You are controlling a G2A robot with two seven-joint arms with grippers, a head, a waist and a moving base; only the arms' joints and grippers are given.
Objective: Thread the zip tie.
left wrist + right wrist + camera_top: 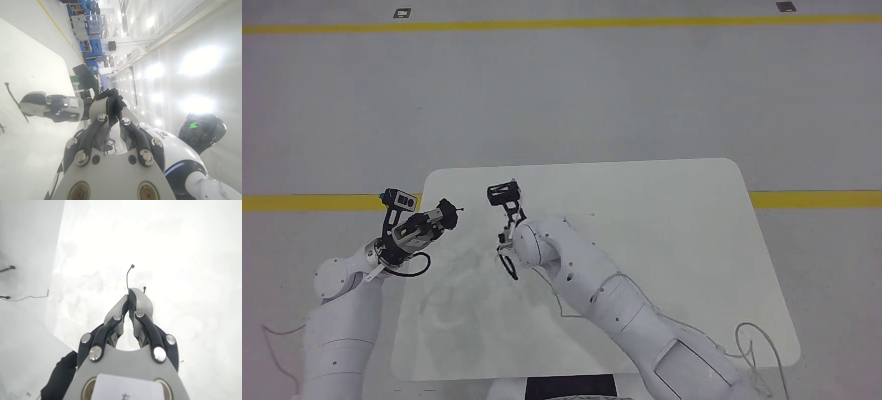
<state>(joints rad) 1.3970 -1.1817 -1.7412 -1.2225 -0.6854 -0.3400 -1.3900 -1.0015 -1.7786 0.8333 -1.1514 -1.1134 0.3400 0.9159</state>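
I see the right gripper (130, 296) in the centre of the right wrist frame, its jaws closed on the zip tie (127, 280). The thin black strap goes up from the fingertips, and its small square head stands above them, over the white table (170, 256). In the left wrist frame the zip tie is at the left edge, held at a slant. The left gripper (113, 94) is in the middle of that frame, jaws pressed together at the tips. In the top frame it is over the table's upper left corner.
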